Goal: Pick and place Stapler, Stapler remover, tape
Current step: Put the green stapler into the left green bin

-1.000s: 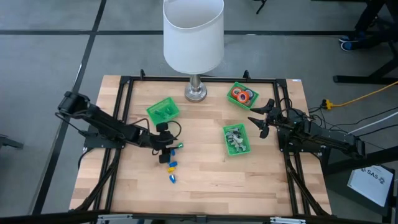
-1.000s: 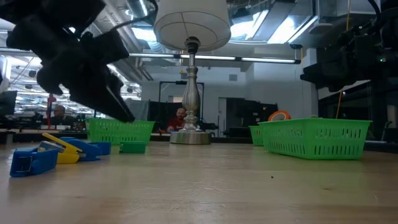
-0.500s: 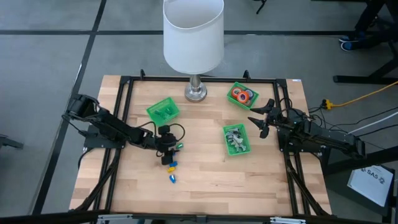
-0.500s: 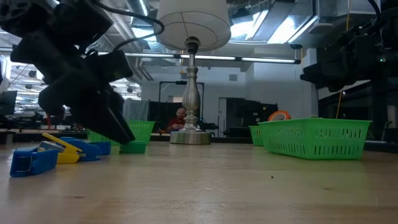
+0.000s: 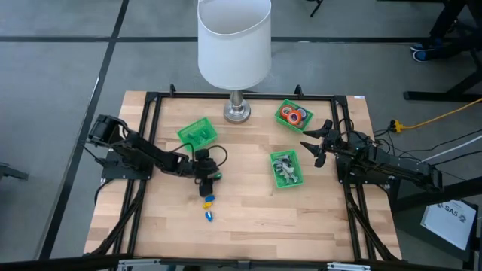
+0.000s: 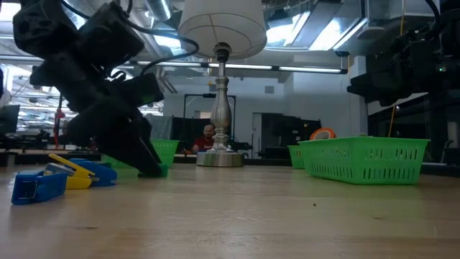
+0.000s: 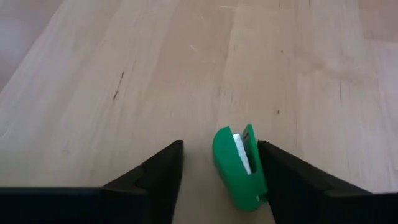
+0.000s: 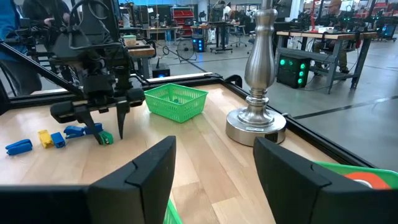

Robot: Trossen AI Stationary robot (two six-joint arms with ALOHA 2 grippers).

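My left gripper (image 7: 219, 163) has its jaws spread around a small green stapler (image 7: 238, 167), not yet pinching it. Blue and yellow staplers (image 5: 208, 207) lie loose just beside; my right gripper (image 5: 315, 144) waits, jaws spread, so sorting looks partly done.

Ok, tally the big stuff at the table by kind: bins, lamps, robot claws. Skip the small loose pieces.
Green bins: 3
Lamp: 1
Robot claws: 2, the left claw and the right claw
Total: 6

My left gripper (image 6: 147, 162) hides the green stapler (image 7: 239, 167) at table level; its near end is in view from my left wrist.
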